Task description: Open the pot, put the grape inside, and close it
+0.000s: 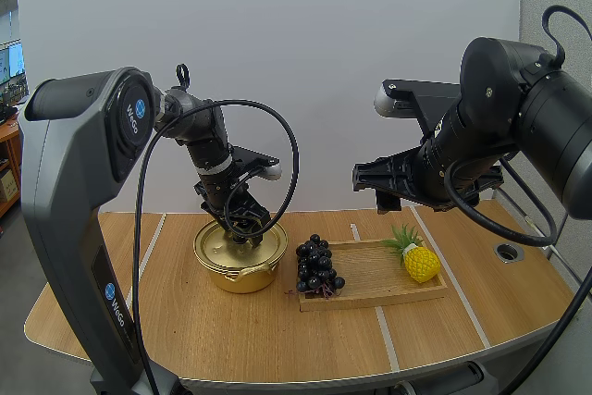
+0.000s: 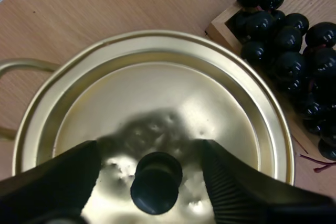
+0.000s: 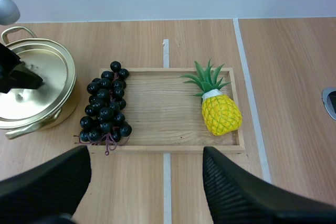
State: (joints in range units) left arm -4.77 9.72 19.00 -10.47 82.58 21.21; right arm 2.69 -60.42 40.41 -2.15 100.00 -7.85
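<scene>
Our left gripper (image 2: 156,181): wide, astride the lid knob (image 2: 157,176) of the gold pot (image 1: 242,277). Our right gripper (image 3: 146,155): wide, above the wooden tray (image 3: 173,109).

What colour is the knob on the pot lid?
Black: the knob stands out against the gold lid. It shows best in the left wrist view.

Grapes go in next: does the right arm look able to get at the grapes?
Probably yes: the open right claw hangs above the tray, and nothing lies between it and the grapes.
</scene>
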